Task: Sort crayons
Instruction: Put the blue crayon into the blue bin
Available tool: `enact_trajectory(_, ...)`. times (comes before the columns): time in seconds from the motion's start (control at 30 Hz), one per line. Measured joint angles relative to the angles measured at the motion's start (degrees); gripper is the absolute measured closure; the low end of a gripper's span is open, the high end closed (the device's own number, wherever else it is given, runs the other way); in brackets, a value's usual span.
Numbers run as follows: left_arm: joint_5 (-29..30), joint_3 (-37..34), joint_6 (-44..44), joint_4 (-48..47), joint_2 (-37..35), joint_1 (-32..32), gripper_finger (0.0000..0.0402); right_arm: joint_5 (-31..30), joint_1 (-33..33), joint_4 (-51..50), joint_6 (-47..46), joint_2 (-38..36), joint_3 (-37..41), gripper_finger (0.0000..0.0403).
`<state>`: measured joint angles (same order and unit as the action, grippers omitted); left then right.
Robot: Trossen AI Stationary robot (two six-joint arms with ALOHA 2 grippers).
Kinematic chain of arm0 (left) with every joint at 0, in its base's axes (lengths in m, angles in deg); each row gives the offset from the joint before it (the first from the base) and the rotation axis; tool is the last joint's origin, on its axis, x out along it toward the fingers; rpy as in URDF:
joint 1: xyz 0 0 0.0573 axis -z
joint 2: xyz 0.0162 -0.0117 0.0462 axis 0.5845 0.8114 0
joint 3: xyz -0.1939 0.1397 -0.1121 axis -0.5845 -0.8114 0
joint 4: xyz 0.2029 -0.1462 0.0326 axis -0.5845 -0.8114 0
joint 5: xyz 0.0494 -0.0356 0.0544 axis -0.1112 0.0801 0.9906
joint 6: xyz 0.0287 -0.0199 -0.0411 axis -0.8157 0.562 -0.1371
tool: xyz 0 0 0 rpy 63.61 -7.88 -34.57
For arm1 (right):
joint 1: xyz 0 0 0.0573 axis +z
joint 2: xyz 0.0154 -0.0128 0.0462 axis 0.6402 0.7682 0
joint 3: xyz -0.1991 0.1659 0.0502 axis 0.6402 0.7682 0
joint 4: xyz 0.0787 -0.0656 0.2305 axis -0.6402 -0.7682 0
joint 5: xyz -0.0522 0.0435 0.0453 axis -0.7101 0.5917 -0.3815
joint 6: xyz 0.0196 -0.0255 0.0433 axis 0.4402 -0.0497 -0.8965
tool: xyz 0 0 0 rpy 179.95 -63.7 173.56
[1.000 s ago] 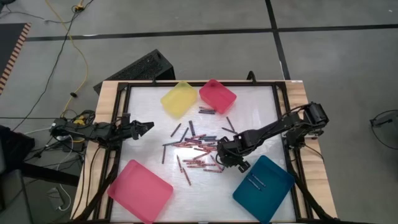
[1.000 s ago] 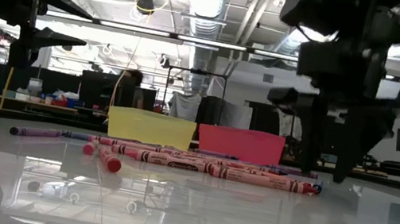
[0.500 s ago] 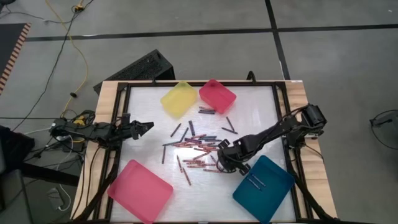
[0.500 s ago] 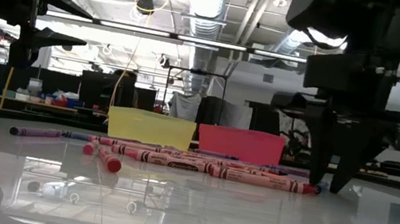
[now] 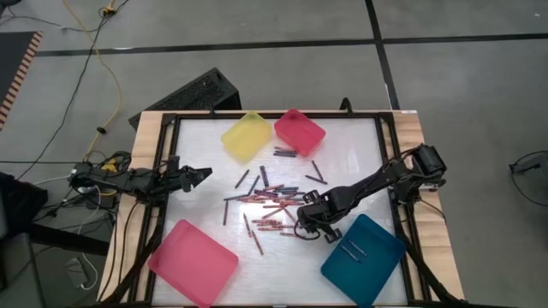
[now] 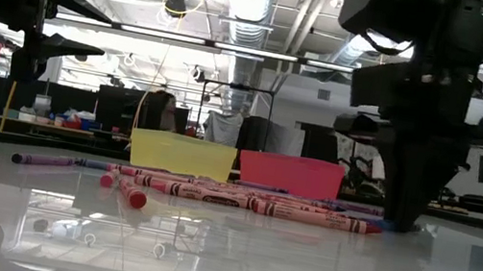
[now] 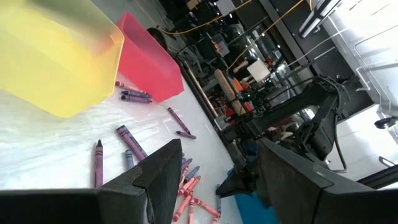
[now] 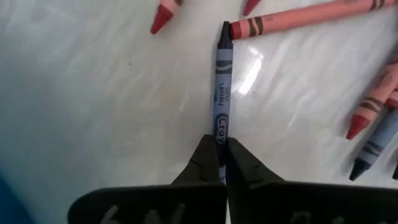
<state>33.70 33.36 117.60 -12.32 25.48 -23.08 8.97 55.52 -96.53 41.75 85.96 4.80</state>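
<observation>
- The right end effector is lowered to the counter at the right edge of the crayon scatter, just beside the teal tray.
- Its fingers are seen pinched together around the middle of a blue crayon, which lies flat on the white surface.
- Red crayons are spread close around the gripped one.
- The main pile of crayons is found mid-counter, between the yellow tray, the small pink tray and the large pink tray.
- Two crayons are lying inside the teal tray.
- The left end effector is held spread apart, above the counter's left edge, gripping nothing.
</observation>
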Motion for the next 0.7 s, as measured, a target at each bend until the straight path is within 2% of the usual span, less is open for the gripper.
enact_trajectory(0.27,0.1,0.0,0.0,0.0,0.0,0.0,0.0203,-4.0,-0.1,-6.5,-2.7,0.0,-8.5,0.0399)
enact_trajectory(0.43,0.1,0.0,0.0,0.0,0.0,0.0,0.0203,-3.9,0.0,-16.4,-6.9,-0.1,-15.4,0.0400)
enact_trajectory(0.53,0.0,0.0,0.0,0.0,0.0,0.0,0.0203,-0.7,1.1,-23.7,-11.2,-0.1,-19.9,0.0400)
enact_trajectory(0.7,0.0,0.0,0.0,0.0,0.0,0.0,0.0203,8.4,5.1,-33.7,-20.2,-0.2,-26.4,0.0400)
